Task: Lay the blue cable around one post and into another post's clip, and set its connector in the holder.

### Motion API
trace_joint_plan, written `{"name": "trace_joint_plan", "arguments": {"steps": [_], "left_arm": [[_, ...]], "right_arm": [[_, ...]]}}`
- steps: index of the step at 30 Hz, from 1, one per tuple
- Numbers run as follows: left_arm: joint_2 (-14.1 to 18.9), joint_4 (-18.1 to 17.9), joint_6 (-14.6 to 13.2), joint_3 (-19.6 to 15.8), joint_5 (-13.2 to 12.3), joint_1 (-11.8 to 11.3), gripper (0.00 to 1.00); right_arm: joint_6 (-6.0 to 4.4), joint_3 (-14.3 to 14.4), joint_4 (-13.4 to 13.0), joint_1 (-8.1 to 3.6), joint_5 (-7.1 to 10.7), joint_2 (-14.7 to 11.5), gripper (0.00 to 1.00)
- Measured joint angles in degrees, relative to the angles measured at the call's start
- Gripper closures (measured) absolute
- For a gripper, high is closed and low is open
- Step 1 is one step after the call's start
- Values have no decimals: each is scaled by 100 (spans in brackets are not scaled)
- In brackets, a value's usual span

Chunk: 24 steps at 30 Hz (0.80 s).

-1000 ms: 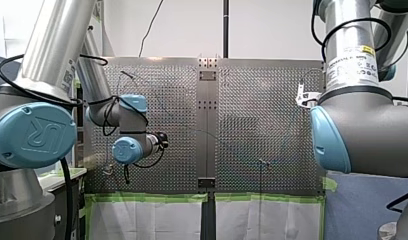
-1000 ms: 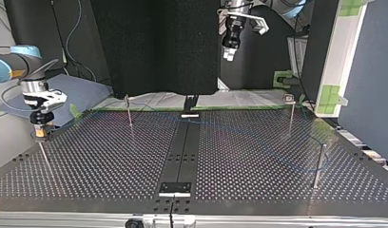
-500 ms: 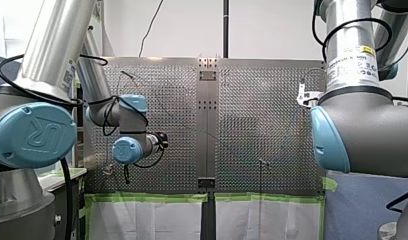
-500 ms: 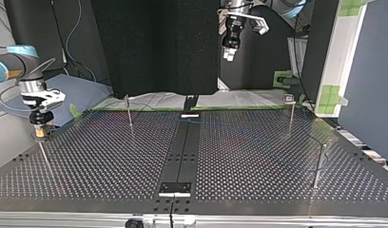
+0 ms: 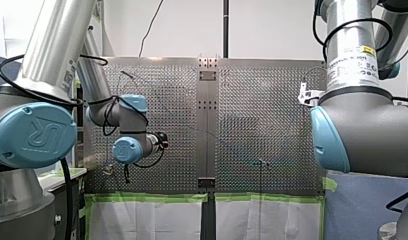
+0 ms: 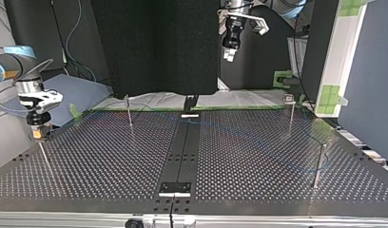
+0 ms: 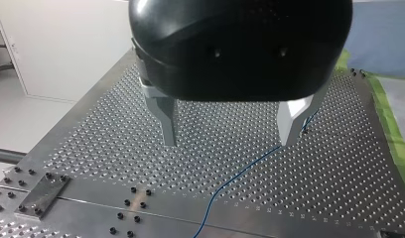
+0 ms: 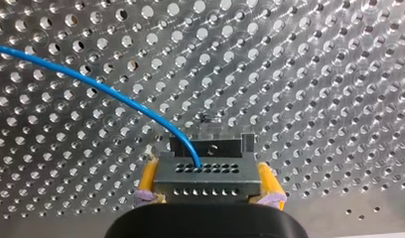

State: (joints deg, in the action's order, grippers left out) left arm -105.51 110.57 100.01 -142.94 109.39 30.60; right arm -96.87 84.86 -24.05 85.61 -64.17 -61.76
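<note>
In the right wrist view the grey connector (image 8: 205, 174) is held between the jaws of the right arm. The jaws are closed on its two sides, with the yellow pads (image 8: 147, 177) pressed against it. The blue cable (image 8: 91, 84) comes out of the holed face of the connector and is bent in an arc away over the perforated tabletop (image 8: 314, 74). The connector is held up off the tabletop, at the top of the post at the top view's left. In the top view the right arm (image 6: 29, 88) is found at the view's left, with its jaws pointed down over the tabletop's edge on that side. The cable is seen there only as a faint blue line which crosses the tabletop from the middle strip toward the post (image 6: 318, 164) at the view's right. Whether the cable is passed around that post cannot be told. The left arm (image 6: 236, 16) is held high over the far edge of the tabletop, well apart from the posts. In the left wrist view its metal fingers (image 7: 163, 119) are spread wide open and nothing is held between them. A length of the cable lies on the tabletop below them and runs out from behind one finger.
</note>
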Motion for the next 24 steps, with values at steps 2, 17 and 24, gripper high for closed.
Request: {"name": "trace_joint_plan", "arguments": {"steps": [2, 17, 24], "left_arm": [[0, 2, 1, -1, -1, -1, 0], [0, 35, 4, 6, 6, -13, 0], [0, 34, 3, 6, 8, -18, 0]], "right_arm": [[-8, -5, -3, -7, 5, 0, 100], [-33, -53, -42, 4, 7, 59, 100], [-35, -95, -26, 37, 8, 79, 100]]}}
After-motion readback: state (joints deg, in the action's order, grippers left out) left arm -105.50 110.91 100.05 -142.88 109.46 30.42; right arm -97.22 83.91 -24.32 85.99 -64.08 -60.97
